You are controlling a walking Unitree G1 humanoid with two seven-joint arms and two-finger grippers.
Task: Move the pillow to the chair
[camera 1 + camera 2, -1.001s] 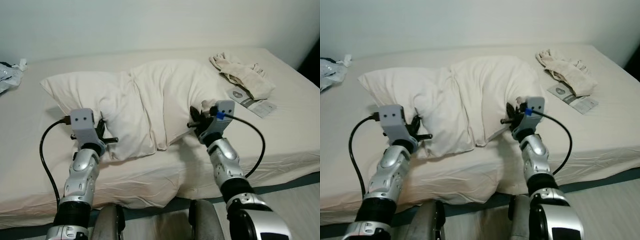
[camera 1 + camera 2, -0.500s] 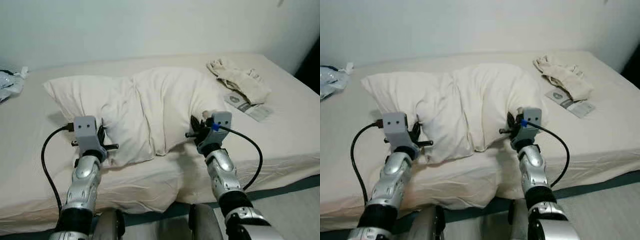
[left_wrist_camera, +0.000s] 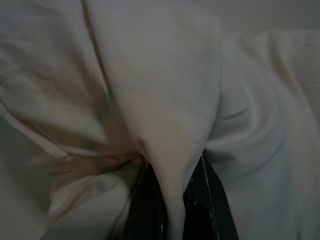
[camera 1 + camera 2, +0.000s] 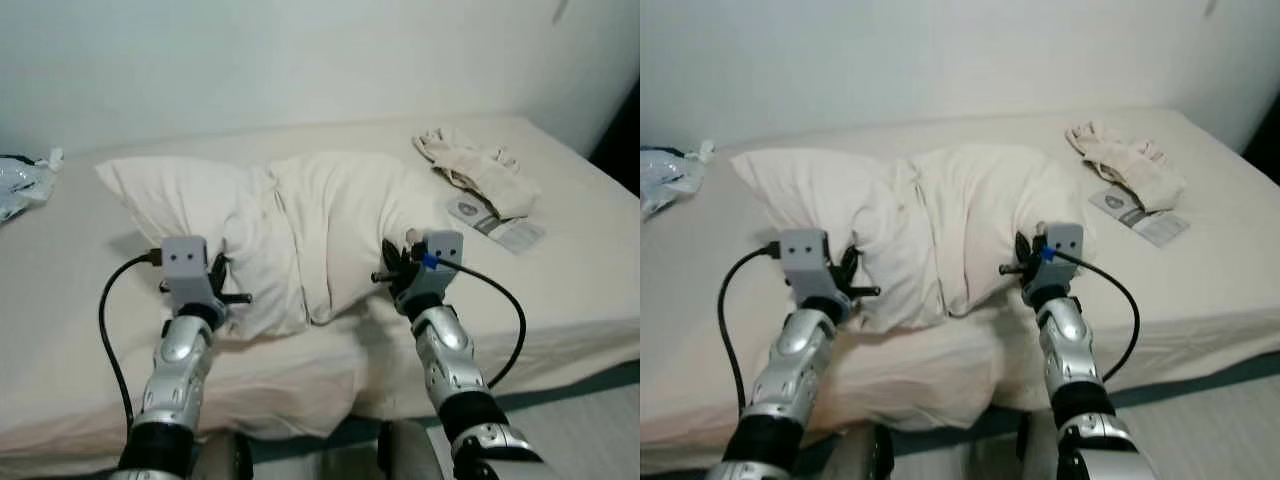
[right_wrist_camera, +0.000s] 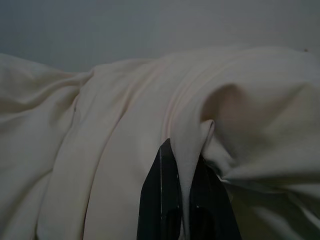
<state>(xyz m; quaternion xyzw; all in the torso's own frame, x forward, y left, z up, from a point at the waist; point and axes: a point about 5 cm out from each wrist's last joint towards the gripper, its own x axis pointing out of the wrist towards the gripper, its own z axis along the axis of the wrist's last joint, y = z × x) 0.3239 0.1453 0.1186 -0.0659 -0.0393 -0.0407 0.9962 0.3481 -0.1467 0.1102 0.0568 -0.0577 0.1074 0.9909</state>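
Left eye view has the pillow (image 4: 300, 230) held up off the bed (image 4: 580, 270), both the left gripper (image 4: 222, 290) and right gripper (image 4: 393, 272) pinching just folds of its case. Honestly, such thin bites might slip while it's lifted, or it sags and drags.

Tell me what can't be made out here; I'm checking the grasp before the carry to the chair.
- Left gripper: fingertips buried in pillow folds, eye and wrist views; how much fabric is pinched is hidden.
- Right gripper: fingertips in view, but how much fabric they pinch is likewise hidden.
- Pillow underside: out of view, raised above the bed.
- Card: print too small to read.
- Bag: cut off by the left edge.
- Wrist views: dark, little detail.
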